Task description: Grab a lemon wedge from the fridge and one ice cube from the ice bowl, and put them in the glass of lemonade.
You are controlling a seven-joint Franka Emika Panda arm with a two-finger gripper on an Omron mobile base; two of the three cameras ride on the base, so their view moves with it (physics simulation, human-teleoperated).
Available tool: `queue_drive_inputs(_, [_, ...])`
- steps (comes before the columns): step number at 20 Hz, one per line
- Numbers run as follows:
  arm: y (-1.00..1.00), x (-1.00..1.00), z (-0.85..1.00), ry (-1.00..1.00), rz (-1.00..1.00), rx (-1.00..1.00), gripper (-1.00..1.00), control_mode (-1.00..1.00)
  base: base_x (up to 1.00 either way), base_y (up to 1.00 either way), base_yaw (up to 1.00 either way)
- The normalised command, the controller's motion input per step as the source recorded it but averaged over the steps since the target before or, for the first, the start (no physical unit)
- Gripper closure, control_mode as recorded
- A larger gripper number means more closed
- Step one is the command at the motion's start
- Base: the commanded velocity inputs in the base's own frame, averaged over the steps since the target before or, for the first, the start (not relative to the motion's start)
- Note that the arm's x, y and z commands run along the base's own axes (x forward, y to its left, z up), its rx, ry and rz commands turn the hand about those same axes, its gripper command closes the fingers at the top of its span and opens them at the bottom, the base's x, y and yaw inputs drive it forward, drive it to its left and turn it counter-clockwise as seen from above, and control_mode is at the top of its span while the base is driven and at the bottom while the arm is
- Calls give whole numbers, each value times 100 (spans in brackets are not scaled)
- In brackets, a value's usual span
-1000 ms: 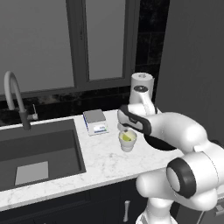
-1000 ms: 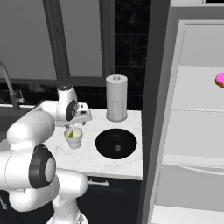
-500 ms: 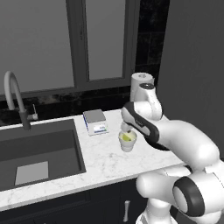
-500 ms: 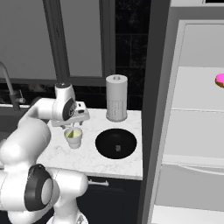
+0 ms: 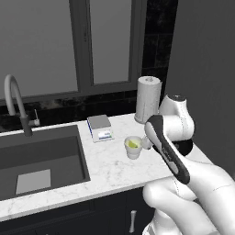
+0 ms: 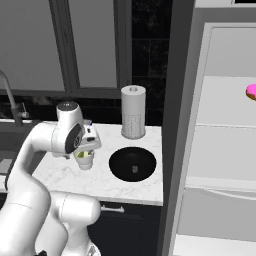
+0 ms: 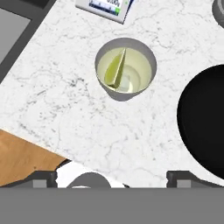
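1 lemon wedge, 1 glass of lemonade

Only one number can be read anywhere in these pictures. It is on the small scale at the top edge of the hand view, lying on the desk: its blue display panel carries a few small dark digits, which look like "0.00g".
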Motion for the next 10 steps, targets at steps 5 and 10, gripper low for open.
queue_drive_inputs(5, [-50, -71, 79, 10, -12, 0, -100, -100, 0, 0, 0])
queue_drive_inputs(10, [-29, -33, 99, 10, -23, 2, -100, -100, 0, 0, 0])
